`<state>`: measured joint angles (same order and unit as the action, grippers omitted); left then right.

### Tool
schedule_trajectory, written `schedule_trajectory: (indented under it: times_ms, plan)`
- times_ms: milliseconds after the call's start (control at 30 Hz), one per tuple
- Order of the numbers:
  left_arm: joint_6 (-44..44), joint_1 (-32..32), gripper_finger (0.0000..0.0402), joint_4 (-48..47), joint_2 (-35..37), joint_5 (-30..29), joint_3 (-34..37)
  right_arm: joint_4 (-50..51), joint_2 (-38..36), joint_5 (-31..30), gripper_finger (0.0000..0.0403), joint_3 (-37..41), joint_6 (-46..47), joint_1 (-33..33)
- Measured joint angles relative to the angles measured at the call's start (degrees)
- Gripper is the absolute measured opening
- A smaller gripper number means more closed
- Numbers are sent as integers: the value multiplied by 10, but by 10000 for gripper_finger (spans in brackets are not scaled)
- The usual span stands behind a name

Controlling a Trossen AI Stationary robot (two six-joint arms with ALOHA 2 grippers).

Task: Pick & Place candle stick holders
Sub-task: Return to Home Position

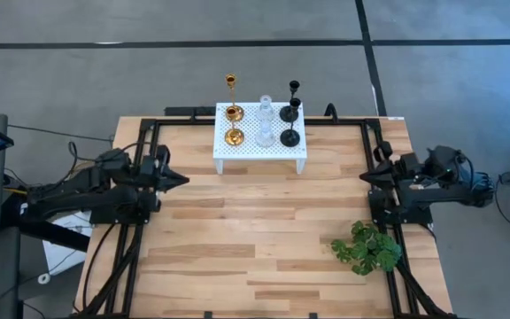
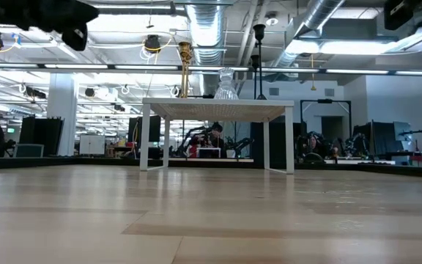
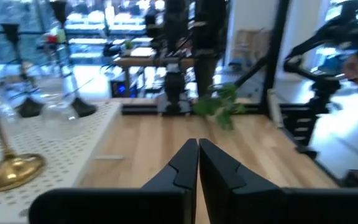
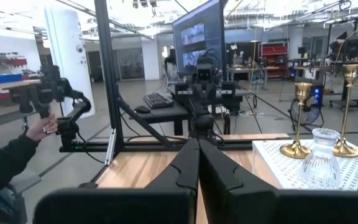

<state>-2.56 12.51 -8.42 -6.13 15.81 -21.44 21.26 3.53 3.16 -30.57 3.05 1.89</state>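
Six candle stick holders stand by their round bases on the white perforated platform (image 1: 261, 151) at the table's far middle: two gold ones (image 1: 233, 113) on its left, two clear glass ones (image 1: 264, 124) in the middle, two black ones (image 1: 291, 115) on its right. A gold base (image 3: 8, 171) shows in the left wrist view; gold stems (image 4: 300, 118) and a glass holder (image 4: 321, 163) show in the right wrist view. My left gripper (image 1: 184, 179) is shut and empty, left of the platform. My right gripper (image 1: 363, 179) is shut and empty, right of the platform.
A green leafy plant (image 1: 367, 246) lies on the table near the right arm's base. A person's hand holding a device (image 4: 42, 124) shows beyond the table in the right wrist view. Bare wood lies between the arms, in front of the platform.
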Motion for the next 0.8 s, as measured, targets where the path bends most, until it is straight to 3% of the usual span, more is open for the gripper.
schedule_trajectory:
  times_ms: [167,500,800]
  plan:
    - [13,0,14,1,63,21,24,10,-7,0,0,0,0,0]
    - [39,0,14,4,61,19,25,12,-33,0,0,0,13,3]
    - [59,0,14,78,61,20,94,-21,-33,0,0,20,15,3]
